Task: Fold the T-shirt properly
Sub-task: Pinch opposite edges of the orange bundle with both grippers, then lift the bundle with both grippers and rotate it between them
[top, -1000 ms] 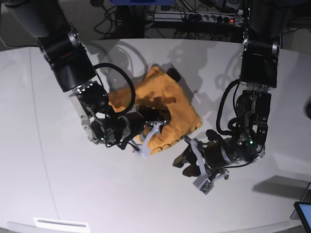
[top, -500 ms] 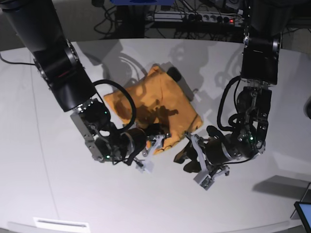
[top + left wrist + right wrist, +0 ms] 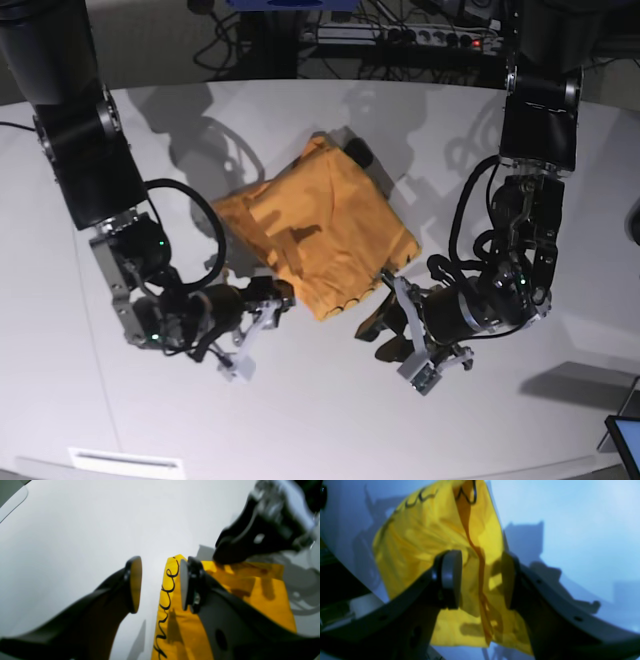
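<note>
Now folded T-shirt on the table between both hands, left hand and right hand released.

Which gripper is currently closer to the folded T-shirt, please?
Right. The left gripper hangs open at the T-shirt's near corner; the right gripper, also open, sits lower, just off its front edge.

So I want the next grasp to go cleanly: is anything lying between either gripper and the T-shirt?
Nothing visible does. The T-shirt lies alone on the white table. The left gripper hangs open at its near edge; the right gripper hangs open beside it.
</note>
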### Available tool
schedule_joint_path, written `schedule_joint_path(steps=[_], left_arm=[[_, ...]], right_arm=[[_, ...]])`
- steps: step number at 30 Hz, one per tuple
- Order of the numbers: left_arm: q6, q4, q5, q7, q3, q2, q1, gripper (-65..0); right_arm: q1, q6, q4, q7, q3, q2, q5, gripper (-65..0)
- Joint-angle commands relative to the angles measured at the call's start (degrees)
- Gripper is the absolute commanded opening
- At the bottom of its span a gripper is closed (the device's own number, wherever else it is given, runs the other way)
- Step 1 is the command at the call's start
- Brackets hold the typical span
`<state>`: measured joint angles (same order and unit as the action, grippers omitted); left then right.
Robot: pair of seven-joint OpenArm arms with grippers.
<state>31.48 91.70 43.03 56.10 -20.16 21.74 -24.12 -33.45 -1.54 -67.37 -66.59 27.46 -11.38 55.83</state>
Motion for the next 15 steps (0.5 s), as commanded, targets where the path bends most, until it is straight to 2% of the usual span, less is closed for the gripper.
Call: schedule_joint_path(steps=[1,5,9,11,14,15], left_arm=[[-0.1,0.7,0.6,-1.3,0.3,0.4,-1.5,-42.7],[-0.1,0.7,0.6,-1.3,0.0,0.3,-0.8,-42.7],[-0.1,0.7,0.6,-1.2,0.0,0.5,0.5,-43.3],[1.2,0.7,0.6,-1.1,-0.7,0.6,0.6,-44.8],[3.1,0.7,0.5,-1.2,-4.9,1.3,-0.3,-55.4],[3.1,0.7,0.4,-1.3,-5.9,1.4,-0.5,-58.6]], right_arm=[[-1.9,0.2,-1.7,0.1,-1.6,-0.8,1.0,-39.8],[-0.2,-0.5,-4.8,-3.1,-7.0,-2.0,1.3,-39.9],[2.8,-6.9,-10.5,-5.9,-12.0,-2.1,1.1,-41.5],[3.5,-7.6,-13.1,-6.8,-13.0,-2.1,1.4,-47.6],[5.5,-7.6,-14.3,-6.6,-13.4,-2.0,1.4,-58.2],[6.0,-7.6,-14.3,-6.6,-13.4,-1.9,1.4,-59.8]])
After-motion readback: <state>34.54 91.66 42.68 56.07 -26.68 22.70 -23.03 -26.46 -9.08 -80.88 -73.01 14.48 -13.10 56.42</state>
